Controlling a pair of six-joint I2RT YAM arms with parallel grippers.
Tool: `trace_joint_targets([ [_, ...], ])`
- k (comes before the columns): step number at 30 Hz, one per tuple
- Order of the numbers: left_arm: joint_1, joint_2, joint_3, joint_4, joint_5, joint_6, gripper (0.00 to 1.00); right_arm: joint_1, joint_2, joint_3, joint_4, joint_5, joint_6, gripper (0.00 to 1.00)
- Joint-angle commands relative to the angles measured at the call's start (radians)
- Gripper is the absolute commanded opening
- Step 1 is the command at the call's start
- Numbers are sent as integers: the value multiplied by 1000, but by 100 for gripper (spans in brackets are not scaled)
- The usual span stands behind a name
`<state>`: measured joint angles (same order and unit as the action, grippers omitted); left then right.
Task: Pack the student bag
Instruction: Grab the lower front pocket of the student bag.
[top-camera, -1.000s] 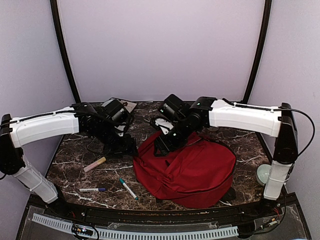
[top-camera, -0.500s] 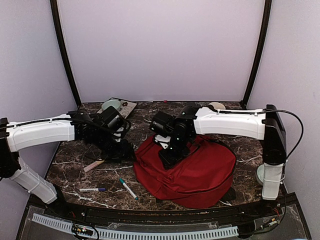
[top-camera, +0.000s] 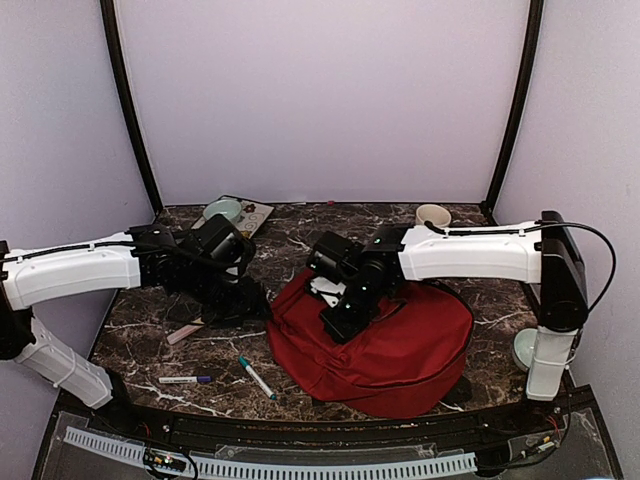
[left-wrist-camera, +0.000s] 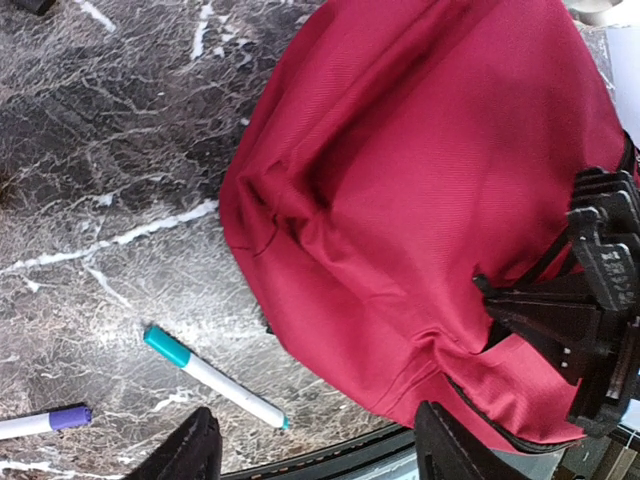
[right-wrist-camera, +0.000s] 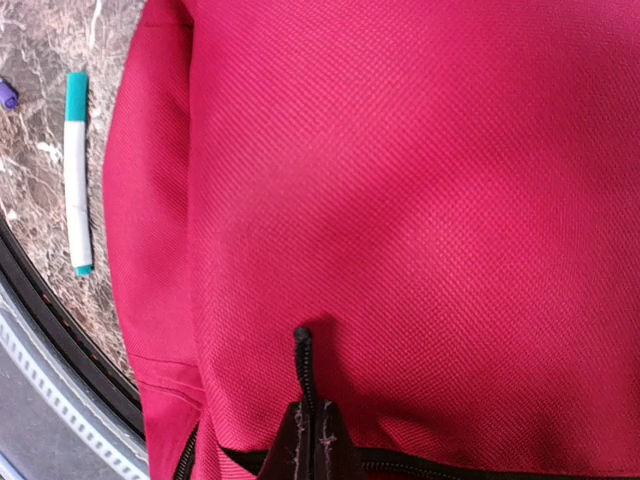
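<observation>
**Right claw (right-wrist-camera: 315, 435) pinched on the zip pull of the student bag; left claw spread wide beside it**

The right claw is closed, its two dark fingertips pressed together on the base of the black zip pull (right-wrist-camera: 303, 365). The cord of the pull lies flat on the red fabric and points away from the fingers. From above, this claw sits on the upper left part of the student bag (top-camera: 405, 350), with the right arm reaching in across the bag's far side.

The student bag lies slumped on the dark marbled bench (top-camera: 480, 275), right of centre and close to the near edge. Its red outer side faces up. A dark zip line runs along the fabric just beside the closed fingertips.

The left claw (left-wrist-camera: 315, 430) has its fingers far apart and holds nothing. It hangs over the bench at the bag's left edge.

A teal-capped marker (left-wrist-camera: 212, 376) lies on the bench just beside the bag's near left corner. A purple-capped marker (top-camera: 185, 380) lies farther left, and a pale stick (top-camera: 183, 333) is partly hidden under the left arm. A bowl (top-camera: 432, 214) stands at the far right of the bench.
</observation>
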<state>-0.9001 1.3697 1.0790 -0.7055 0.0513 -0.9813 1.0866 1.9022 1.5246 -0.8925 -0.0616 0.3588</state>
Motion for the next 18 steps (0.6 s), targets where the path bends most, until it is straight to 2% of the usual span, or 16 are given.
trace_joint_targets([
  [1, -29, 13, 52, 25, -31, -16, 68, 7, -19, 22, 34, -7, -11, 0],
  [8, -79, 36, 60, 206, -12, 20, 68, -4, -111, 41, 43, 59, 30, 0],
  [13, -81, 97, 81, 210, -3, -16, 68, -33, -179, -25, 98, 102, 75, 0],
  [18, -101, 163, 108, 211, 14, -33, 67, -43, -204, -69, 144, 71, 77, 0],
])
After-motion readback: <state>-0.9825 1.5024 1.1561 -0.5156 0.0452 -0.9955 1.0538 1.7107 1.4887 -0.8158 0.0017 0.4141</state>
